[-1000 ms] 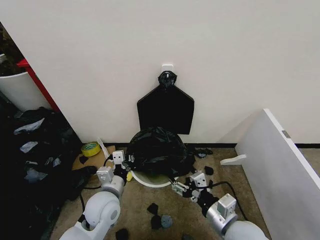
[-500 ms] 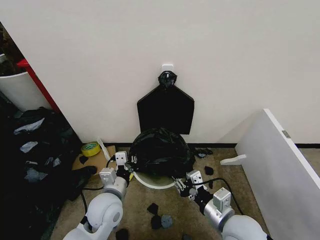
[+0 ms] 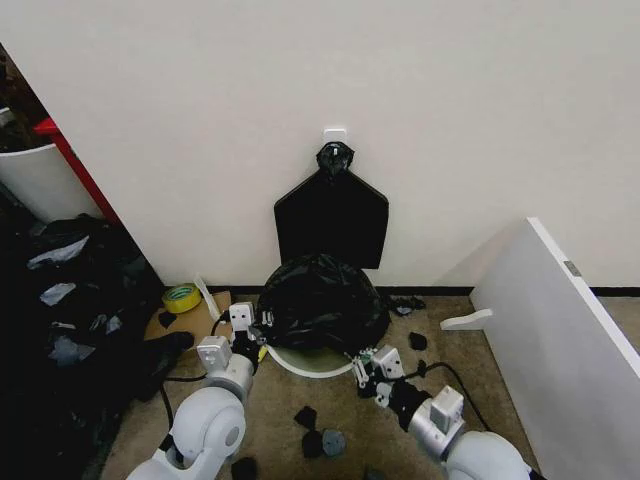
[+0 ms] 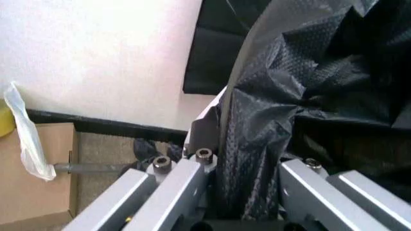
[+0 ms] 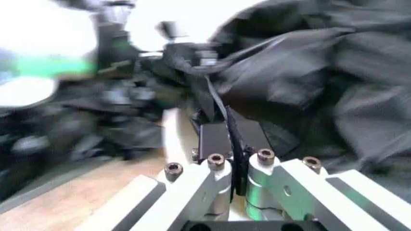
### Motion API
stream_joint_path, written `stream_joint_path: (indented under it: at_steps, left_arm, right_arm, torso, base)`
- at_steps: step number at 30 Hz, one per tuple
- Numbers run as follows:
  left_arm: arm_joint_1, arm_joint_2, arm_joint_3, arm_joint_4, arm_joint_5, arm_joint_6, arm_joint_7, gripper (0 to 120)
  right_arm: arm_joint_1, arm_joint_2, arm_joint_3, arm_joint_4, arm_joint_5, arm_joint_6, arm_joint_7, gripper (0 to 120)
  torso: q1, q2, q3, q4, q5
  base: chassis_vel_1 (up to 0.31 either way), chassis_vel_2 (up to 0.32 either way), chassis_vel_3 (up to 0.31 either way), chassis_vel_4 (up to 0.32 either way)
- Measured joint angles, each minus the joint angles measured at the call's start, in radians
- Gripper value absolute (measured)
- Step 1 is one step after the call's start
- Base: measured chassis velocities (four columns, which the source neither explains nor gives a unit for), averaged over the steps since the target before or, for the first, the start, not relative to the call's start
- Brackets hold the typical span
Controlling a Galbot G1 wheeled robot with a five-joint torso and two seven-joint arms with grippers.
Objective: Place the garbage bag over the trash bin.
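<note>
The black garbage bag (image 3: 320, 300) bulges in a crumpled dome over the round cream trash bin (image 3: 304, 360), whose near rim shows below it. My left gripper (image 3: 256, 331) is at the bin's left edge, shut on a thick fold of the garbage bag (image 4: 253, 144); the left gripper (image 4: 250, 161) has the fold packed between its fingers (image 4: 186, 180). My right gripper (image 3: 362, 366) is at the bin's near right edge. The right gripper (image 5: 235, 144) pinches a thin edge of the garbage bag (image 5: 308, 72) just beside the cream rim (image 5: 169, 139).
A flat black bag (image 3: 331, 215) hangs from a wall hook behind the bin. A yellow tape roll (image 3: 181, 297) and cardboard (image 3: 190, 322) lie left, beside a heap of black bags (image 3: 70, 290). A white panel (image 3: 560, 340) leans at the right. Black scraps (image 3: 315, 432) litter the floor.
My right gripper has moved left and closer to the bin's near rim, and has just shut on the bag's edge. The left gripper has barely shifted.
</note>
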Motion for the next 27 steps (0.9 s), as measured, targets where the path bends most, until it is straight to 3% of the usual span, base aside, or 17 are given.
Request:
stream_joint_path:
  at_steps: [3,9,17,27]
  left_arm:
    - [0.006,-0.001,-0.015,-0.029,-0.044,0.019,-0.007,1]
    - [0.018,-0.004,-0.038,-0.074,-0.109,0.057,-0.022,1]
    - [0.034,-0.004,-0.07,-0.132,-0.185,0.099,-0.04,1]
    - [0.045,0.001,-0.081,-0.141,-0.182,0.1,-0.039,1]
  right_arm:
    - [0.005,0.013,0.005,-0.066,-0.023,0.094,-0.151,0]
    - [0.02,0.04,0.022,-0.143,-0.171,0.204,-0.251,0]
    - [0.03,0.063,0.059,-0.216,-0.521,0.293,-0.103,0]
    - [0.049,0.069,0.09,-0.262,-0.689,0.314,0.027,0]
  torso:
    - [0.0,0.0,0.0,0.0,0.0]
    - [0.0,0.0,0.0,0.0,-0.0001]
    - [0.0,0.0,0.0,0.0001,0.0]
    - [0.0,0.0,0.0,0.0,-0.0003]
  base:
    - [0.0,0.0,0.0,0.0]
    - [0.0,0.0,0.0,0.0]
    - [0.0,0.0,0.0,0.0]
    - [0.0,0.0,0.0,0.0]
